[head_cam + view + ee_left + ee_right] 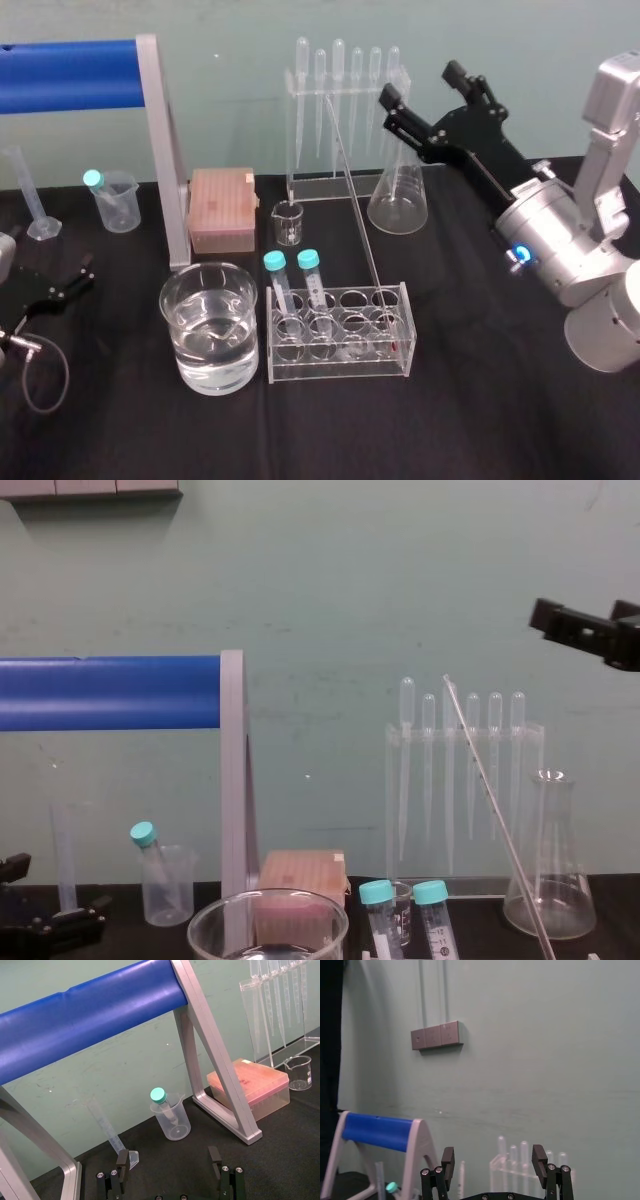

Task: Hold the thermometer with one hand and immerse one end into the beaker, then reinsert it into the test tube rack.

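- The right gripper (420, 83) hangs in the upper right of the head view. Its jaws are spread wide with nothing between them, and they point toward the frame's upper left, above the conical flask (398, 200).
- The thermometer (358, 215) lies below and to the left of those jaws. Its free upper end is the nearest part, close in front of the pipette stand (345, 175) and not touching the jaws.
- Its long axis is a steep slant. The foot sits in a right-end hole of the test tube rack (340, 368) at centre frame, and the top leans up and to the left.
- The beaker (212, 372), part-filled with clear liquid, stands just beside the rack on its left.
- The left gripper (169, 1157) rests low on the worktop at the lower left edge of the head view. Its jaws are spread and empty, and it is well apart from the rod, with the beaker in between.
- The right arm looks the nearer one, and a pinch on the upper shaft, across the slant, seems the likely grasp.
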